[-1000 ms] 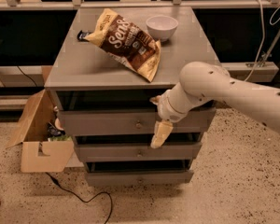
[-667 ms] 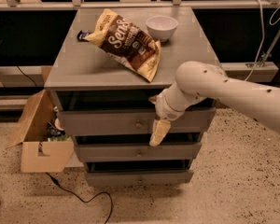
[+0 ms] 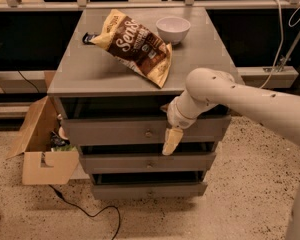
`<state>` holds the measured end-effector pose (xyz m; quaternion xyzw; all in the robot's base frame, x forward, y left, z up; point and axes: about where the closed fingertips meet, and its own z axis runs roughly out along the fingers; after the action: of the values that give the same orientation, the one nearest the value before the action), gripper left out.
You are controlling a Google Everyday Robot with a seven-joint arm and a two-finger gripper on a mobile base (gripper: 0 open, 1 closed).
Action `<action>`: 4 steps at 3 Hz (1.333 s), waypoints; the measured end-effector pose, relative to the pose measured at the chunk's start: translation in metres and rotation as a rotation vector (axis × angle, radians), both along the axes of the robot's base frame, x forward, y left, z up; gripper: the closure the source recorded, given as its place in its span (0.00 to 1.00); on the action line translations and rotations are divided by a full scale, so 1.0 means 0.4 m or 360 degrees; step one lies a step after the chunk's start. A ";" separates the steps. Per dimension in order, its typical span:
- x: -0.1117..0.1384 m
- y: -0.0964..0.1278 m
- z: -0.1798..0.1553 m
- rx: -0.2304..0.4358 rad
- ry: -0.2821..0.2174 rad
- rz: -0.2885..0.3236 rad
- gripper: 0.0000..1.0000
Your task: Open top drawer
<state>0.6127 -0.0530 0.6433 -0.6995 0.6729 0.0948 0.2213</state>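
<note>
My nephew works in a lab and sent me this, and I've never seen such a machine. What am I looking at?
The thick white tube coming in from the right is a robot's one arm. Its gripper, the tan part pointing down, hangs in front of the top drawer of a grey cabinet, just right of that drawer's small round knob. It holds nothing that I can see. There is only one camera, looking down at the cabinet's front. On top lie a bag of chips and a white bowl. An open cardboard box stands on the floor at the left.
</note>
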 end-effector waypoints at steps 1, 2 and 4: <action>0.000 -0.065 -0.020 -0.0015 -0.0017 -0.0034 0.27; -0.023 -0.108 -0.020 -0.0018 -0.0030 -0.0058 0.50; -0.039 -0.110 0.006 -0.0008 -0.0018 -0.0052 1.00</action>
<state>0.5969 -0.0970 0.6455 -0.6895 0.6831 0.0856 0.2250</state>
